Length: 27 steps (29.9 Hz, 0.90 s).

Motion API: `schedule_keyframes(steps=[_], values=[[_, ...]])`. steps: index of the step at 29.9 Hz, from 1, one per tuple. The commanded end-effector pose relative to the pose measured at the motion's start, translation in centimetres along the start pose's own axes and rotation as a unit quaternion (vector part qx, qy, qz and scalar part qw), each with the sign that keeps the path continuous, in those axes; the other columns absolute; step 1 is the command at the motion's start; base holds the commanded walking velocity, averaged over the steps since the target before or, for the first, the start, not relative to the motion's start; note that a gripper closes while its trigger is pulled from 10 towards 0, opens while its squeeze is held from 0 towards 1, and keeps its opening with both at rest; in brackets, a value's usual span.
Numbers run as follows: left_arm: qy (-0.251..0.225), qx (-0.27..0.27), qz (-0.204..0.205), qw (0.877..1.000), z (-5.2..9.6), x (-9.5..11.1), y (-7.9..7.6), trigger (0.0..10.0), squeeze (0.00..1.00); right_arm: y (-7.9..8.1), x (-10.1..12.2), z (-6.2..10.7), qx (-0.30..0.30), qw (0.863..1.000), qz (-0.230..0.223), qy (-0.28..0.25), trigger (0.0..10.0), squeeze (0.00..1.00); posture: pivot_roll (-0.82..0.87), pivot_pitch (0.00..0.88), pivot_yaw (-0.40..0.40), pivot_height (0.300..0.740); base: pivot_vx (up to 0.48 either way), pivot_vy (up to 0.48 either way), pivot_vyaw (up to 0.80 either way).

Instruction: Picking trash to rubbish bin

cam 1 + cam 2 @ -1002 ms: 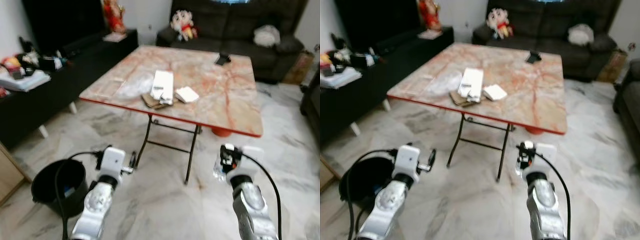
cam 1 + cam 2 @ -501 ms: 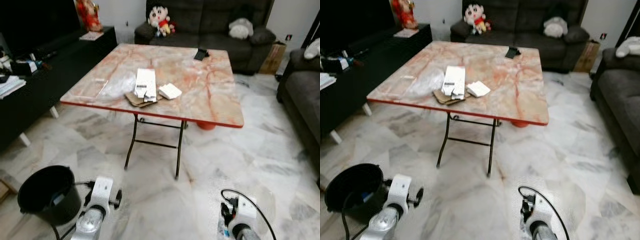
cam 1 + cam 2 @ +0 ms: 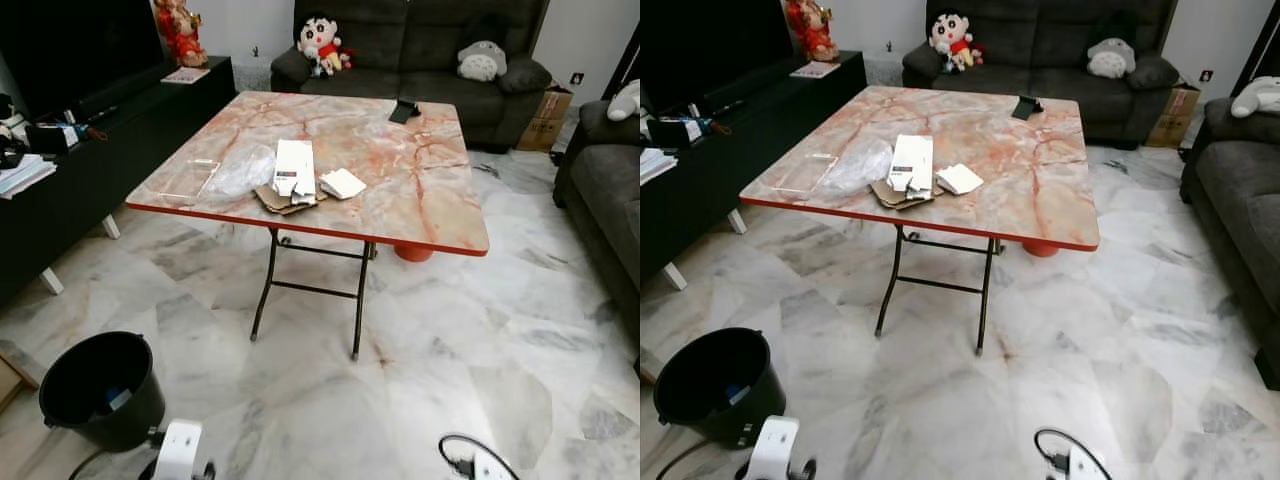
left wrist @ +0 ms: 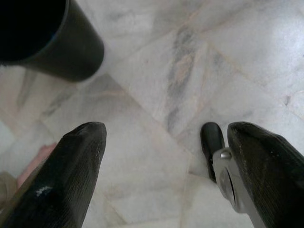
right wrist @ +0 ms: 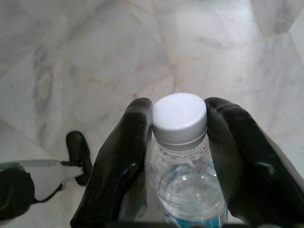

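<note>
My right gripper (image 5: 180,114) is shut on a clear plastic bottle (image 5: 183,180) with a white cap (image 5: 179,118), held above the marble floor. My left gripper (image 4: 168,135) is open with nothing between its fingers, low over the floor near the black rubbish bin (image 4: 52,42). The bin (image 3: 100,390) stands on the floor at my front left. Both wrists sit at the lower edge of the eye views, the left wrist (image 3: 178,452) just right of the bin. On the table lie white boxes (image 3: 295,166), a small white packet (image 3: 343,183), flat cardboard (image 3: 280,200) and a clear plastic bag (image 3: 240,170).
A folding marble-top table (image 3: 420,200) stands ahead on thin black legs. A dark sofa (image 3: 420,40) with plush toys is behind it, and another sofa (image 3: 600,190) on the right. A low black cabinet (image 3: 90,150) runs along the left. Open floor lies between me and the table.
Both arms have dropped to the bottom edge of the eye views. The camera has shifted, so the table looks farther left. The bottle stays in the right gripper.
</note>
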<state>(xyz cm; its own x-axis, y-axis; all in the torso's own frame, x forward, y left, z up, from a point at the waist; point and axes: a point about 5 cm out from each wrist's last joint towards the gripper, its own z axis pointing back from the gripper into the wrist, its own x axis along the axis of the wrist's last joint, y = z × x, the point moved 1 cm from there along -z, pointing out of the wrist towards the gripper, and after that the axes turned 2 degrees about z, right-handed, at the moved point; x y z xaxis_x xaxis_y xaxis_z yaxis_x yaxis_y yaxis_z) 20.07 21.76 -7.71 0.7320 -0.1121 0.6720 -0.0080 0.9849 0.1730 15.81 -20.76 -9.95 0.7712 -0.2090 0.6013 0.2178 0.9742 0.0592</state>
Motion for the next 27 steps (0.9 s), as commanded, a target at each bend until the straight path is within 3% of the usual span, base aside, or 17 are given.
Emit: schedule_keyframes(steps=[1, 8, 18, 27], values=[[0.011, 0.012, -0.004, 1.000, 0.07, -0.42, 0.57, 10.0, 0.00, 0.60, 0.96, -0.22, 0.012, 1.000, 0.000, -0.021, 10.0, 0.00, 0.13, 0.020, -0.012, 0.740, 0.334, 0.000, 0.80], [0.015, 0.016, -0.003, 1.000, 0.16, -0.76, 0.79, 10.0, 0.00, 0.55, 1.14, -0.27, 0.009, 1.000, 0.000, -0.024, 10.0, 0.00, 0.13, 0.015, -0.014, 0.740, 0.372, 0.000, 0.80], [0.017, 0.014, -0.002, 1.000, 0.25, -1.05, 0.57, 10.0, 0.00, 0.53, 1.45, -0.37, 0.010, 1.000, 0.009, -0.024, 10.0, 0.00, 0.13, 0.019, -0.015, 0.740, 0.398, 0.000, 0.00], [0.016, 0.015, 0.004, 1.000, 0.28, -1.16, 0.46, 10.0, 0.00, 0.75, 1.51, -0.40, 0.013, 0.999, 0.018, -0.024, 10.0, 0.00, 0.14, 0.037, -0.026, 0.740, 0.399, 0.000, 0.80]])
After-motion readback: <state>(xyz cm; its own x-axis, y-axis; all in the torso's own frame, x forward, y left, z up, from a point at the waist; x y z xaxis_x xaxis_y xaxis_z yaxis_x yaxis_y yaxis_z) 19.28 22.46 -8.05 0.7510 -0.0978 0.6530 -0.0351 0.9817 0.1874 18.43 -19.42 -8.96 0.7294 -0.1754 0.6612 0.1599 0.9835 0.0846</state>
